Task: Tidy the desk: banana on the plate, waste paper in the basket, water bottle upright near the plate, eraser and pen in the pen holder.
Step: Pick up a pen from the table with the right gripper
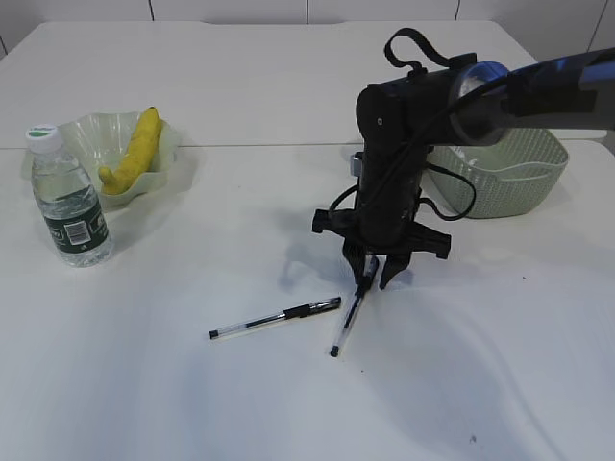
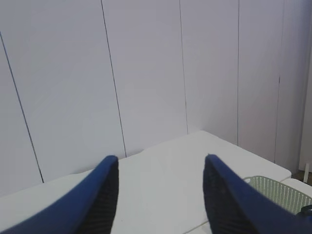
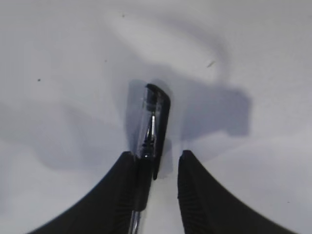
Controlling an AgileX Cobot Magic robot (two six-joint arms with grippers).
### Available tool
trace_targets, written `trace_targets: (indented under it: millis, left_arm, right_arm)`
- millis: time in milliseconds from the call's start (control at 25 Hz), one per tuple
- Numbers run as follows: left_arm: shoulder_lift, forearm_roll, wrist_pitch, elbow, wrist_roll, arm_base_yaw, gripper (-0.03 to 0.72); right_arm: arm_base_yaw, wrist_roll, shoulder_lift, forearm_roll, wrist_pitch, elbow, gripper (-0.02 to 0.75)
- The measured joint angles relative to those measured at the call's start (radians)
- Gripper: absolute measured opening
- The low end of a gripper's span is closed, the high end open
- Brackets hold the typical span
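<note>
Near edge of table (image 1: 144, 403): bare white top, nothing lies here.
Pen on table (image 1: 279, 319): lies flat in front of centre, long axis nearly left to right, cap end toward the right gripper, well apart from the holder, which I cannot find in any view.
Second pen (image 1: 348, 325): lies flat on the table, far end below the fingers of the right gripper (image 1: 373, 279).
Right gripper, state: the jaws are part open and closing over this pen. In the right wrist view the pen (image 3: 152, 122) lies against the left finger (image 3: 122, 195), and a gap shows to the other finger, so I judge the pen as not yet held.
Key relation: the pen lies on the table below the right gripper, its long axis across the fingers, not along them. The other pen lies to the left of this gripper, cap end nearest. The right arm is the nearer one to both pens.
Risk: I think the tilted pen may slip or swing if the jaws do not close more.
Left gripper (image 2: 161, 195): jaws apart, empty, lifted and looking at the wall; not seen in the exterior view.
Bottle (image 1: 69, 197): upright at the left, just beside the plate (image 1: 91, 130).
Banana (image 1: 135, 152): already on the plate.
Basket (image 1: 519, 173): far right, behind the right arm; its contents I cannot see.
Eraser, waste paper: not visible.
</note>
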Motion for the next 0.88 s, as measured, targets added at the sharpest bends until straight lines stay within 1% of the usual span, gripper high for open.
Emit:
trace_targets:
  millis: [200, 880]
  left_arm:
    - [-0.004, 0.0, 0.0, 0.0, 0.0, 0.0, 0.388]
    - [-0.006, 0.001, 0.0, 0.0, 0.0, 0.0, 0.388]
  right_arm:
    - [0.0, -0.005, 0.0, -0.029, 0.023, 0.0, 0.231]
    - [0.0, 0.008, 0.016, -0.011, 0.009, -0.002, 0.231]
